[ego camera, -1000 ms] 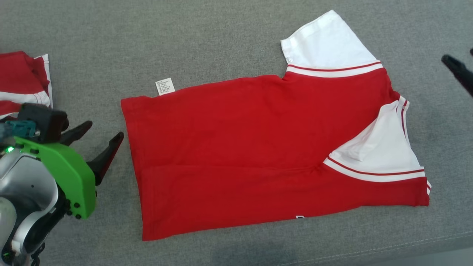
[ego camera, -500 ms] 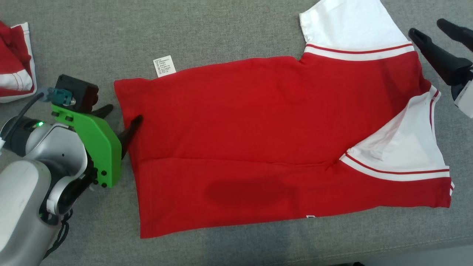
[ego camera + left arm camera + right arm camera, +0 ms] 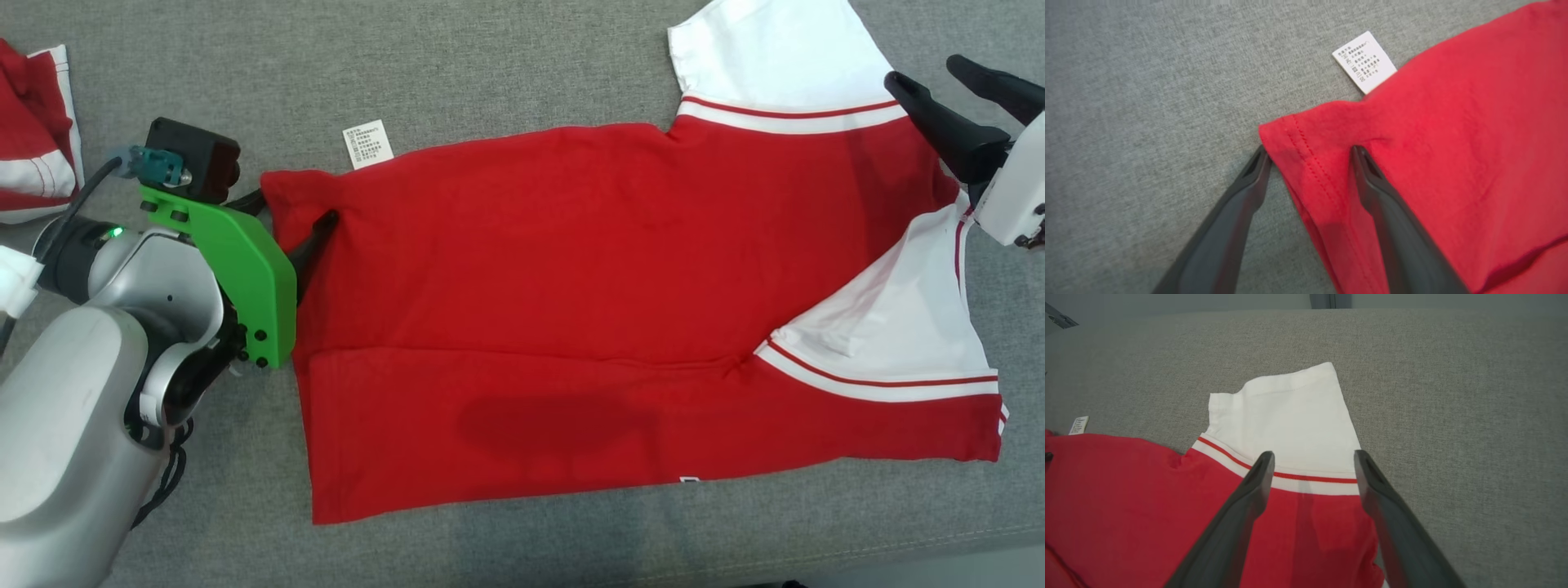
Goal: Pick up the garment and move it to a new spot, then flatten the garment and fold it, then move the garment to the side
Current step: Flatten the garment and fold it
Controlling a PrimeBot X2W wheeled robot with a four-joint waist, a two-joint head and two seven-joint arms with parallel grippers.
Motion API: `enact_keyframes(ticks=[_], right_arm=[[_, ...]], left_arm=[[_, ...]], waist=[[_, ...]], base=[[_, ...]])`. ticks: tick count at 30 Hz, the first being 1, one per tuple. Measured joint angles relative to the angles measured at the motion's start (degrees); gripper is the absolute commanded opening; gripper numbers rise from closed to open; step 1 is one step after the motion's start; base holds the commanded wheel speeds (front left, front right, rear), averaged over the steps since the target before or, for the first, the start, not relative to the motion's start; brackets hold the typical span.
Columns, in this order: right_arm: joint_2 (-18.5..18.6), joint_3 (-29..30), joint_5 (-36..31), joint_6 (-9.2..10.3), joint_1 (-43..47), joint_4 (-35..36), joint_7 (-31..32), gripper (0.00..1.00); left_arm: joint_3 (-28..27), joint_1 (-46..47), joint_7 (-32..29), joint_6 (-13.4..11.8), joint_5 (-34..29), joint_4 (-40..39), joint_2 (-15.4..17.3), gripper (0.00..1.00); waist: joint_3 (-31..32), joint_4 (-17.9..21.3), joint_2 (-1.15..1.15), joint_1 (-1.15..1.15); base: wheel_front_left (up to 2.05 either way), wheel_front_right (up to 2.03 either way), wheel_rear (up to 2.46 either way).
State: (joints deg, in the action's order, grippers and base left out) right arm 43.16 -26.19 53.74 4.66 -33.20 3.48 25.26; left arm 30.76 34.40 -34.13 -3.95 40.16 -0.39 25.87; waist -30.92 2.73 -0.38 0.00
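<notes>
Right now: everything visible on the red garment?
The red garment is a knit short-sleeved shirt with white, red-striped sleeves, lying flat on the grey fabric surface. One sleeve sticks out at the far edge; the other lies folded over the body. A care label shows near the hem corner, which the open left gripper straddles; the open right gripper is over the far sleeve's seam.

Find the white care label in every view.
Head view: care label, upper left of centre.
Left wrist view: care label, upper right of centre.
Right wrist view: care label, far left, midway up.
Shared landmark: the red garment edge it sticks out from.
</notes>
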Motion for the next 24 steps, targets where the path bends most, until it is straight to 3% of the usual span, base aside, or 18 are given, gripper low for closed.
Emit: enact_keyframes(ticks=[2, 3, 4, 5, 19, 21, 22, 24], right_arm=[[-0.41, -0.22, -0.38, 0.0, -0.76, -0.62, 0.0, 1.0], [-0.56, -0.35, -0.44, -0.01, -1.05, -0.86, 0.0, 1.0], [-0.73, -0.57, -0.54, -0.02, -1.48, -1.12, 0.01, 1.0], [-0.92, -0.77, -0.81, -0.03, -1.85, -1.36, 0.01, 1.0], [-0.77, -0.36, -3.31, 0.03, -7.34, -6.89, 0.58, 1.0], [-1.16, 0.21, -3.47, 0.07, -8.72, -7.67, 0.56, 0.85], [-1.3, 0.44, -3.5, 0.09, -9.26, -8.05, 0.51, 0.85], [-1.63, 0.59, -3.99, 0.57, -10.09, -8.95, 0.51, 1.0]], left_arm=[[0.53, 0.6, 0.18, 0.48, -0.19, 0.69, -0.22, 1.0], [0.63, 0.9, 0.32, 0.48, -0.19, 1.22, -0.47, 0.53], [0.67, 1.05, 0.41, 0.73, -0.19, 1.64, -0.84, 0.33], [0.7, 1.2, 0.41, 0.93, -0.19, 1.9, -1.19, 0.0], [3.27, 3.74, 0.92, 3.53, 0.51, 3.83, -6.28, 0.0], [3.87, 4.54, 0.91, 3.99, 0.46, 3.74, -6.62, 0.0], [4.17, 4.95, 0.92, 4.08, 0.46, 3.66, -6.97, 0.0], [4.56, 5.7, 1.1, 4.46, 0.43, 3.46, -7.51, 0.0]], waist=[[0.04, -0.09, 0.0, 0.0], [0.06, -0.14, 0.0, 0.0], [0.06, -0.19, 0.0, 0.0], [0.06, -0.24, 0.0, 0.0], [-0.45, -2.92, 0.0, 0.0], [-0.86, -3.47, 0.0, 0.0], [-1.09, -3.77, 0.0, 0.0], [-1.6, -4.43, 0.0, 0.0]], base=[[0.0, 0.0, 0.0], [0.0, 0.0, 0.0], [0.0, 0.0, 0.0], [0.0, 0.0, 0.0], [0.0, 0.0, 0.0], [0.0, 0.0, 0.0], [0.0, 0.0, 0.0], [0.0, 0.0, 0.0]])
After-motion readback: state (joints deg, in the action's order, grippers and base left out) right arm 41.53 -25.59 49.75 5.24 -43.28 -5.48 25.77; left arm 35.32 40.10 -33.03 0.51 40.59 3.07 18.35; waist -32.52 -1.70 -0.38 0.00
